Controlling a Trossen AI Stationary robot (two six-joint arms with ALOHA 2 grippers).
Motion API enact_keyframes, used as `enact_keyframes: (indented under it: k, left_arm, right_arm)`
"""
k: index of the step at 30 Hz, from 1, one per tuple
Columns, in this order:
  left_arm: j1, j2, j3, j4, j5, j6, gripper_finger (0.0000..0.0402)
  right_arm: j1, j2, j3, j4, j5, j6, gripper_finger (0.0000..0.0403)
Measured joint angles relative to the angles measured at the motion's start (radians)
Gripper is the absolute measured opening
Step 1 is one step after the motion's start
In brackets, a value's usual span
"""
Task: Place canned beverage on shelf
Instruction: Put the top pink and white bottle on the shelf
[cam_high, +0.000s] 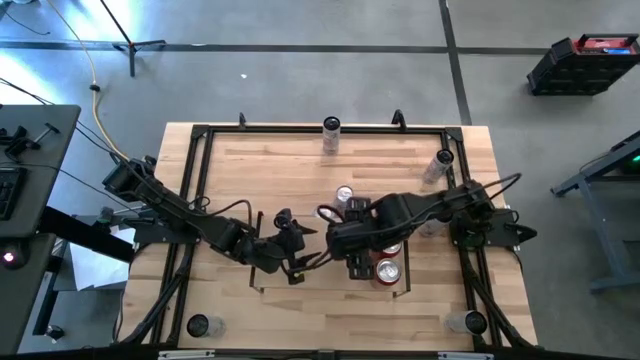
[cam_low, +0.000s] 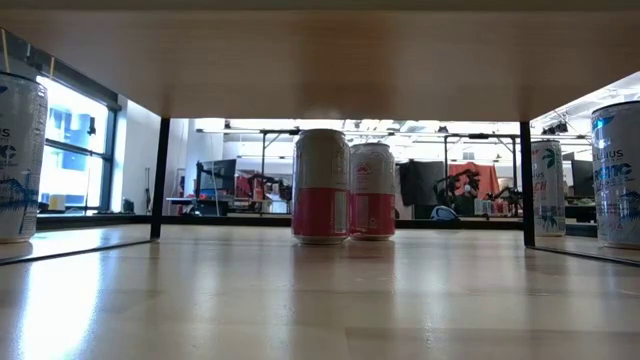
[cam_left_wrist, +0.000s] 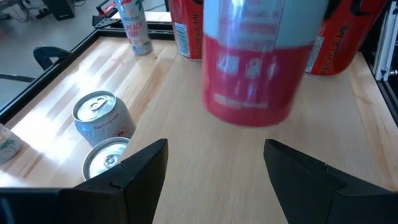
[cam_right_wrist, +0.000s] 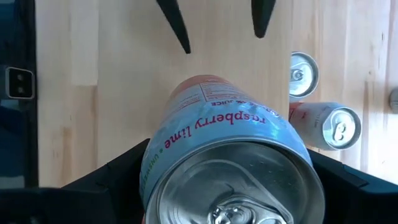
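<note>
A pale-blue and red beverage can (cam_right_wrist: 217, 155) marked "raspberry lime" hangs above the light-wood shelf (cam_left_wrist: 186, 106), with my right gripper (cam_right_wrist: 230, 186) shut on it. In the high view my right hand (cam_high: 352, 255) covers this can. My left gripper (cam_left_wrist: 214, 162) stands open just left of the can (cam_left_wrist: 252, 68), fingers aimed at it with nothing between them; its tips (cam_right_wrist: 177, 28) show in the right wrist view. Two pale-red cans (cam_left_wrist: 102, 115) stand upright on the table just behind the shelf, farther from the near edge. My right gripper pinches the can between its two fingers (cam_right_wrist: 118, 177), one on each side of the can's wall just under the top rim (cam_right_wrist: 158, 186). The fingers come from above, pointing steeply down. The can is nearly upright, top up, its bottom (cam_left_wrist: 249, 115) clear of the wood.
Two red cans (cam_high: 387, 268) stand close to my right hand on its right side. More cans stand at the table's corners and edges (cam_high: 331, 130), (cam_high: 440, 165), (cam_high: 200, 325), (cam_high: 468, 322). Black rails (cam_left_wrist: 74, 59) edge the wood; bare wood lies between the two grippers.
</note>
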Motion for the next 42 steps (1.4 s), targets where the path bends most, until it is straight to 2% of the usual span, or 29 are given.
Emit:
enact_keyframes:
  k: [14, 26, 42]
  left_arm:
    - [0.001, 0.000, 0.000, 0.002, -0.001, -0.001, 0.0255]
    - [0.000, -0.001, 0.000, 0.021, -0.003, 0.003, 0.0255]
    - [-0.041, -0.092, 0.001, 0.014, 0.014, 0.073, 0.0255]
  right_arm:
    - [-0.131, 0.010, 0.000, 0.000, -0.059, -0.117, 0.0303]
    - [-0.153, 0.014, 0.000, -0.001, -0.094, -0.160, 0.0303]
    - [-0.153, 0.052, 0.000, 0.000, -0.106, -0.166, 0.0303]
